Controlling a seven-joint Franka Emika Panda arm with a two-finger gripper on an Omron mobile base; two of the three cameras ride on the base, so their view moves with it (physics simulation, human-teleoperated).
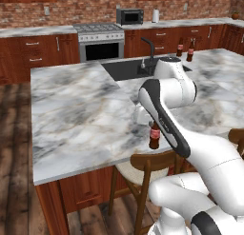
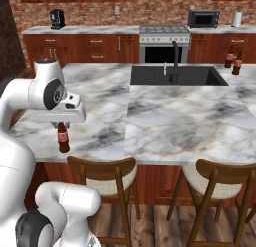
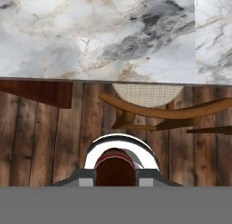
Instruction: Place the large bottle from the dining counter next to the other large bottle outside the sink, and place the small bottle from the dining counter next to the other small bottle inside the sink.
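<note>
the small brown bottle (image 2: 63,137) is held upright in the air in front of the dining counter's front edge, just above a stool (image 2: 107,178); long axis vertical, cap up, red label showing. the gripper (image 2: 61,122) hangs directly over it, pointing straight down. in the hand view the bottle's top (image 3: 115,168) sits between the finger tips, and the claw has closed on it. judged progress: two cola bottles (image 2: 233,61) stand together on the far side beside the sink (image 2: 175,75), so the large-bottle half looks done. left: carry the small bottle across and set it inside the basin. the pink bottle isn't made out from here.
</note>
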